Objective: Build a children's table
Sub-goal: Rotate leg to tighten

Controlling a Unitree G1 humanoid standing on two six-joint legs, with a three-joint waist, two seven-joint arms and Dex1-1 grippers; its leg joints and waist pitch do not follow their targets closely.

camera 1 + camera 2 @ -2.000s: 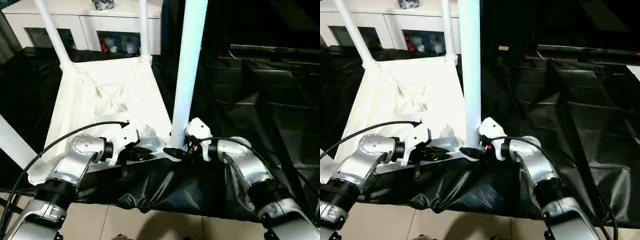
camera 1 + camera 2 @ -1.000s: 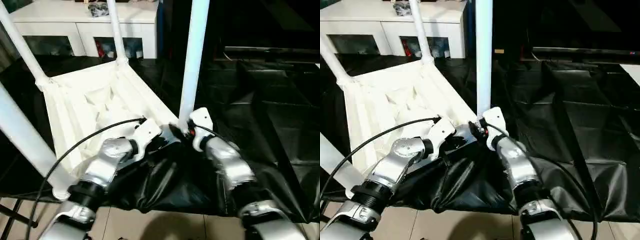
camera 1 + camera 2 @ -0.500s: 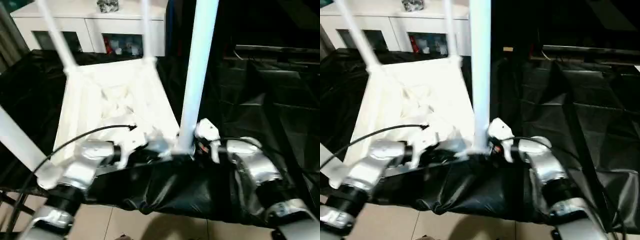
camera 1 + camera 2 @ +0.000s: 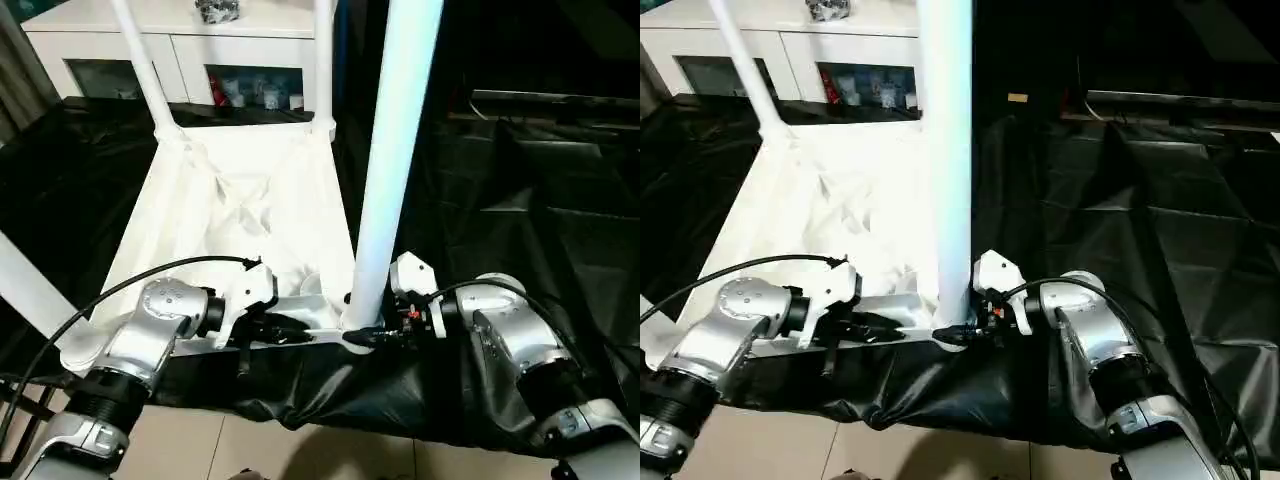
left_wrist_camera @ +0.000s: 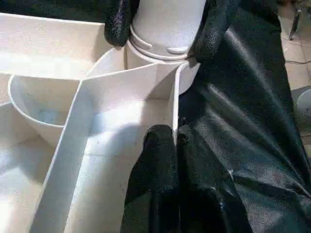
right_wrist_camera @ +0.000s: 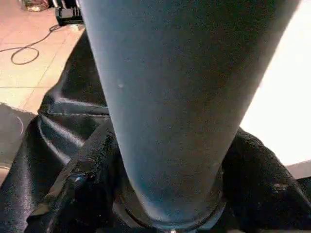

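Observation:
The white tabletop lies upside down on black cloth, ribbed underside up. Legs stand in its far left, far right and near left corners. The near right leg rises from its corner socket. My left gripper is shut on the thin near rim wall just beside that socket. My right gripper is shut on the base of the near right leg, one black finger on each side.
A white glass-door cabinet stands behind the work. Black cloth covers the surface to the right and hangs over the near edge. Below lies tiled floor with a cable.
The whole picture swung and settled, so the camera moved. Both grippers keep their holds at the near right corner; the leg stands upright as before.

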